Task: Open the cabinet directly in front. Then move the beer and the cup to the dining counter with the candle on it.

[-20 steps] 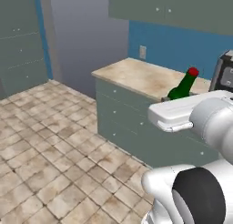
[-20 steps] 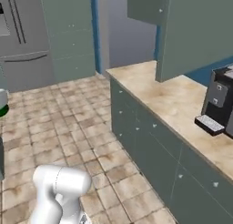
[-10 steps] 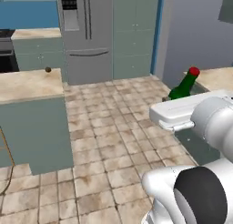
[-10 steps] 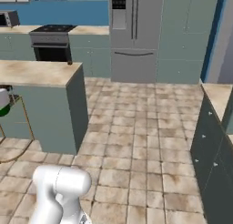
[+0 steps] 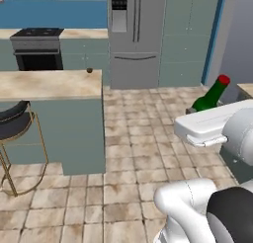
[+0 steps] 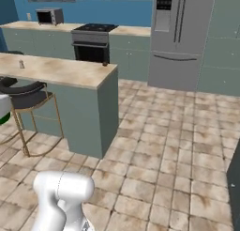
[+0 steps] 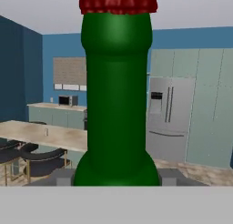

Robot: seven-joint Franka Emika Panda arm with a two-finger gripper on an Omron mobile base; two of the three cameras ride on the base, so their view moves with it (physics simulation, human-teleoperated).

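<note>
You are looking at a home kitchen: steel fridge point(image 5: 135, 37) at top centre, black oven point(image 6: 94, 42) upper left, stooled dining worktop point(image 6: 70, 72), tiled floor point(image 6: 164, 141).

- Dining counter point(image 6: 70, 73): beige top on grey-green base, left of centre.
- Black stool point(image 6: 26, 96), gold legs, beside its near side.
- Small object point(image 6: 21, 64) stands on the top.
- Fridge point(image 6: 176, 37), oven point(image 6: 93, 44), microwave point(image 6: 49, 16) along the far wall.
- Tiled floor point(image 6: 164, 150).

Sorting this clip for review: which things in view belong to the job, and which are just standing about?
Job:
beer, held in the hand
dining counter, with black stool

Just there:
refrigerator
stove
microwave
small dark object on the counter's far edge, too small to name
</note>
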